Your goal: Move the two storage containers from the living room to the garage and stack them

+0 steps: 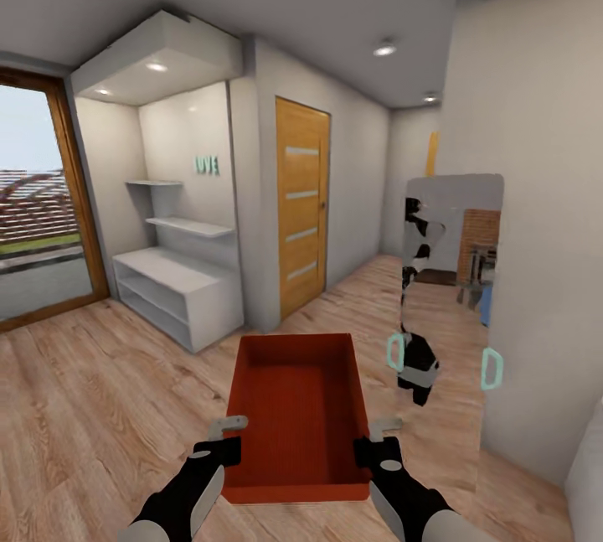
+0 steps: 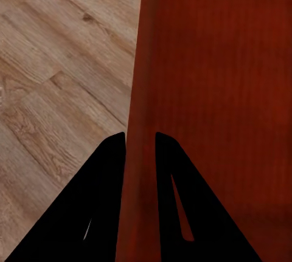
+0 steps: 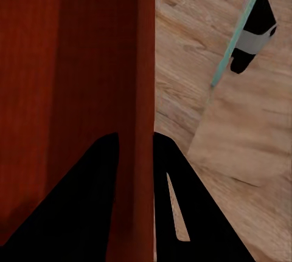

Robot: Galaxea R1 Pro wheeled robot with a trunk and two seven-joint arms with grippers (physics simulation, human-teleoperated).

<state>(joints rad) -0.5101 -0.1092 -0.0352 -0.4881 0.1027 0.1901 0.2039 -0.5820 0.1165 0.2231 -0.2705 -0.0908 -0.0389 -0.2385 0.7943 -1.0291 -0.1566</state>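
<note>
Bin carried in both grippers, left and right each clamped on a side wall.
I see a mirror close on the right, an orange door and white shelves ahead.

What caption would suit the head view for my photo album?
Both hands, left hand and right hand, carry an orange-red storage container over a wood floor toward an orange door.

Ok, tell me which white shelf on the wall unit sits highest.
The small top shelf, just left of the teal letters. The wider shelf hangs below it, and the low cabinet stands on the floor.
</note>
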